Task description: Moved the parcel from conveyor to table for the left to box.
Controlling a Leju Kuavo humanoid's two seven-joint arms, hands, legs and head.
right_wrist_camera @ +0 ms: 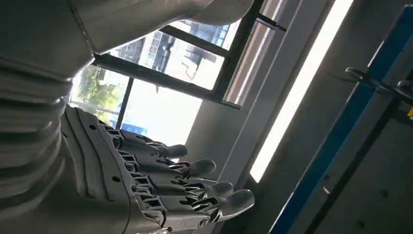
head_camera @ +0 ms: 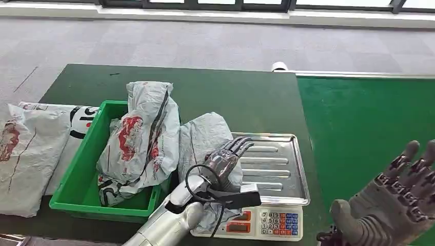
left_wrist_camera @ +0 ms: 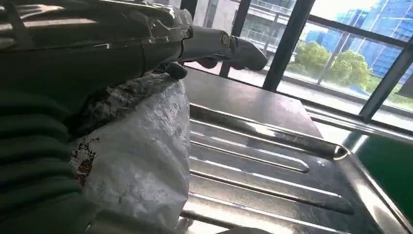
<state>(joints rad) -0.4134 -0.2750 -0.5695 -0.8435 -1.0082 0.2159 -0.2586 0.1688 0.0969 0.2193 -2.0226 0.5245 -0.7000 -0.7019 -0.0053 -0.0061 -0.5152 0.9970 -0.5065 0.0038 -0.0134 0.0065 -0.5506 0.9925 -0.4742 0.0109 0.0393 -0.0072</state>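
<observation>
Here the grey parcel (head_camera: 205, 141) sits half on the steel tray (head_camera: 279, 169) of the scale (head_camera: 267, 223), leaning against the green box (head_camera: 82, 177) on the counter (head_camera: 246, 97). The left robot hand (head_camera: 225, 156) lies on top of it, fingers stretched flat, gripping nothing as far as the views show. The right robot hand (head_camera: 397, 205) is raised, empty, fingers spread. The parcel looks like a soft, crinkled plastic mailer: probably light, floppy and a bit slick. Best gathered around its bulging middle, not a loose corner.
</observation>
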